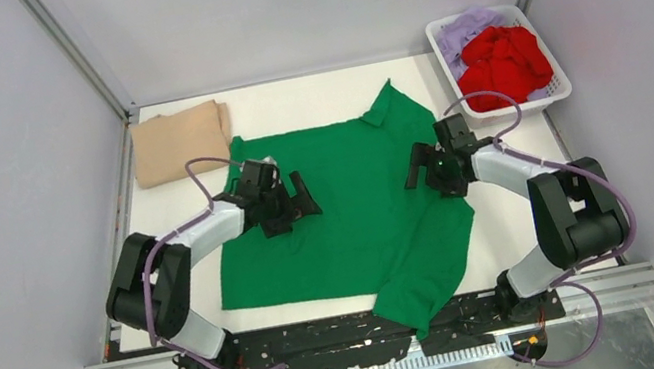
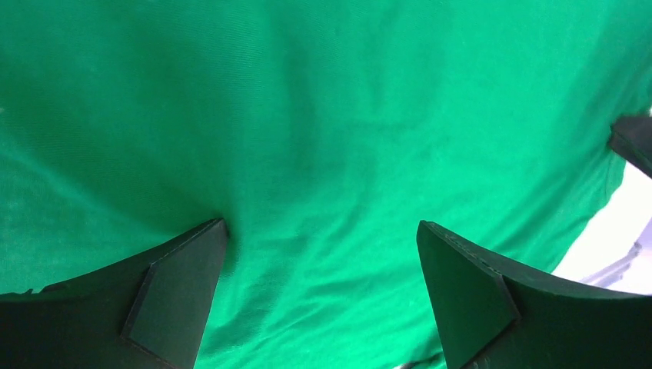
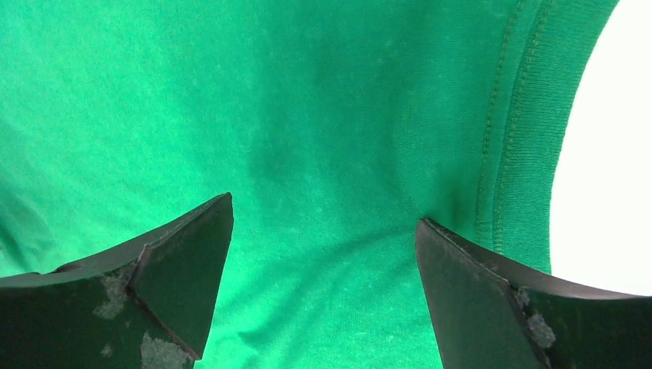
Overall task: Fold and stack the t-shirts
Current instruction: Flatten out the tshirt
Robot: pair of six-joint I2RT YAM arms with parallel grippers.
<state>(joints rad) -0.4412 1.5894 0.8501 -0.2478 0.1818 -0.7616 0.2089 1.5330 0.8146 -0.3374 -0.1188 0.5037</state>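
Observation:
A bright green t-shirt (image 1: pixel 358 209) lies spread over the middle of the table, one part hanging over the near edge. My left gripper (image 1: pixel 291 203) is open, fingertips down on the shirt's left part; green cloth (image 2: pixel 323 154) fills its wrist view. My right gripper (image 1: pixel 429 171) is open, fingertips on the shirt's right part near a stitched hem (image 3: pixel 515 138). A folded tan t-shirt (image 1: pixel 178 142) lies at the back left. A red t-shirt (image 1: pixel 504 62) and a pale lavender t-shirt (image 1: pixel 458 31) sit crumpled in the basket.
A white slotted plastic basket (image 1: pixel 555 90) stands at the back right corner. Grey walls close in the table on three sides. Bare white table (image 1: pixel 308 96) shows behind the green shirt.

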